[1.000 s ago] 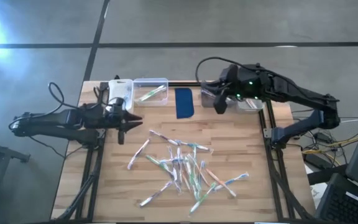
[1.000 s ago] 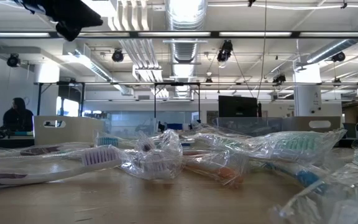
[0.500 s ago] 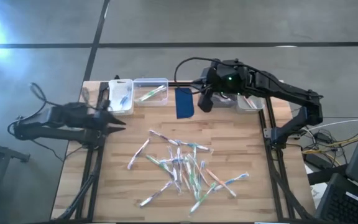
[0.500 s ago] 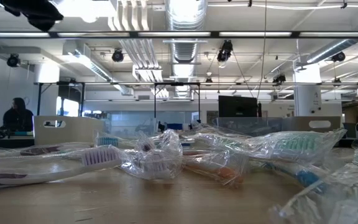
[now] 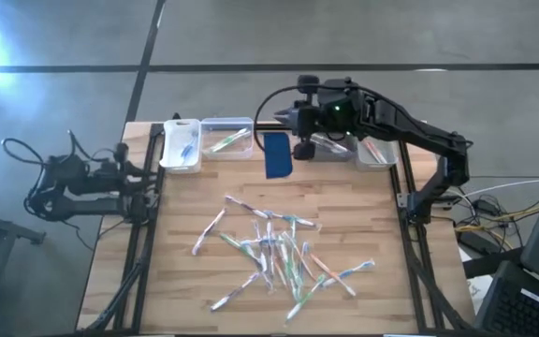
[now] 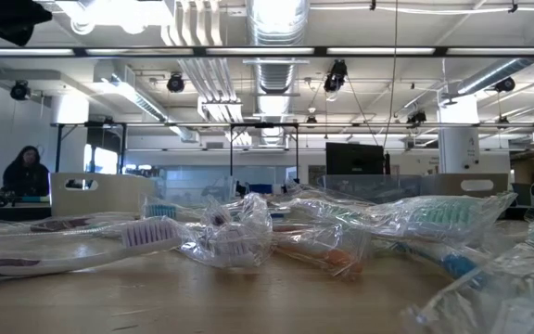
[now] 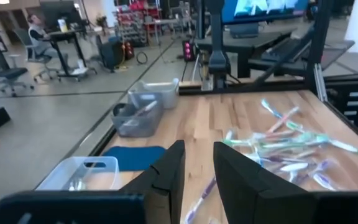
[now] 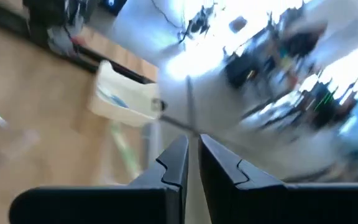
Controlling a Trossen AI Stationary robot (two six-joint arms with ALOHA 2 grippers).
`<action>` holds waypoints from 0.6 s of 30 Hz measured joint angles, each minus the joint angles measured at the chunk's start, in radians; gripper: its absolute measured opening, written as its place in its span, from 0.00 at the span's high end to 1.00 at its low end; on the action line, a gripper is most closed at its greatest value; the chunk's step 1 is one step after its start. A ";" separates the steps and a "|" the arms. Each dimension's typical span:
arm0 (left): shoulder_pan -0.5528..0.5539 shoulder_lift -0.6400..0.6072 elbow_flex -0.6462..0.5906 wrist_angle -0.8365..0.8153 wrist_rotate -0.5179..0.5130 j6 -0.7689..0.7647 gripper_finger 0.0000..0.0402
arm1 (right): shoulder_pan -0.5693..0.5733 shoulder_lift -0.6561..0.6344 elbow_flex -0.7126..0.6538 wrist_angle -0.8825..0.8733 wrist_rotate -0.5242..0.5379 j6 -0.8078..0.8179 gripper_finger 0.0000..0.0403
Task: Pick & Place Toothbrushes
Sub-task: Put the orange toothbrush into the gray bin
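Several thin toothbrushes (image 5: 279, 253), white and clear with blue, green and orange accents, lie in a loose heap in the middle of the wooden table; the low view shows them (image 6: 248, 237) in clear wrappers. More toothbrushes lie in the bins at the far edge. My right gripper (image 5: 284, 117) (image 8: 193, 155) hovers over the blue pad at the far edge, pointing toward the table's left, shut and empty. My left gripper (image 5: 148, 175) (image 7: 199, 168) waits at the table's left edge, slightly open and empty.
A white bin (image 5: 181, 145) stands at the far left corner next to the clear bin, and grey bins (image 5: 374, 153) stand at the far right. Black frame rails run along the left and right table edges. Bare wood lies between the heap and the bins.
My left arm has drawn back from over the table to beyond its left edge. My right gripper has moved left along the far edge, from the grey bins to the blue pad, and has tipped up from pointing down to pointing left.
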 joint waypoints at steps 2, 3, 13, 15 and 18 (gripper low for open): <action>0.000 -0.009 0.000 -0.020 -0.001 -0.001 0.78 | 0.000 0.026 0.034 -0.003 0.000 -0.206 0.92; 0.000 -0.009 0.003 -0.033 -0.004 -0.002 0.78 | 0.000 0.040 0.053 -0.002 0.000 -0.299 0.92; 0.000 0.042 0.000 -0.050 -0.007 0.008 0.78 | 0.004 0.132 0.171 -0.063 0.002 -0.833 0.96; 0.000 0.048 0.000 -0.050 -0.008 0.008 0.78 | 0.008 0.133 0.172 -0.154 0.002 -0.883 0.98; 0.000 0.048 0.000 -0.050 -0.007 0.008 0.78 | 0.031 0.130 0.172 -0.338 0.009 -0.911 0.98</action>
